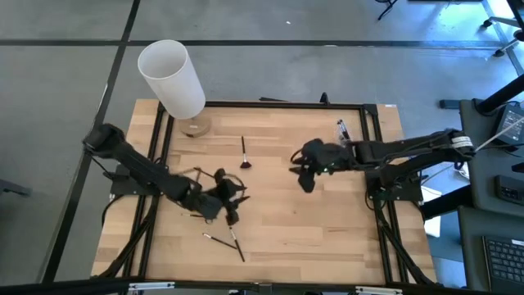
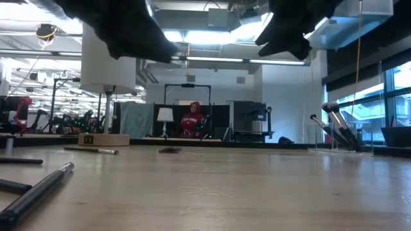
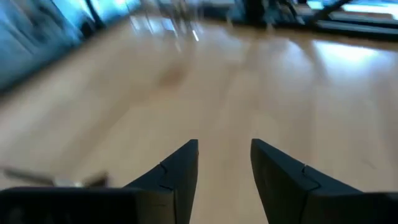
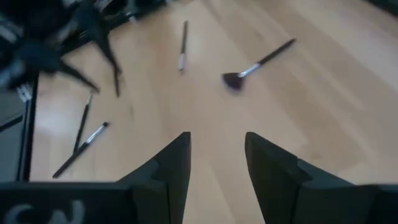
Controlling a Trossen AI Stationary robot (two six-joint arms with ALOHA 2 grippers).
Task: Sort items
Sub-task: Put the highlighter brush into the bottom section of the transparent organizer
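Note:
Slim dark-handled brushes lie scattered flat on the wooden table. One with a dark red tuft (image 1: 244,154) lies mid-table and shows as a fan brush (image 4: 258,62) in the right wrist view. Two more (image 1: 225,240) lie toward the near edge, close in the low view (image 2: 38,189). My left gripper (image 1: 228,203) (image 3: 224,149) hovers open over the table's left-centre, with nothing between its fingers. My right gripper (image 1: 304,176) (image 4: 216,140) hovers open right of centre, with the fan brush and another brush (image 4: 183,46) ahead of it.
A big white cylinder (image 1: 172,78) stands on a wooden base (image 1: 195,127) at the far left corner. Several brushes stand in a holder (image 1: 342,129) (image 2: 337,125) at the far right. A black frame (image 1: 286,104) borders the table. A person in red (image 2: 191,120) sits far behind.

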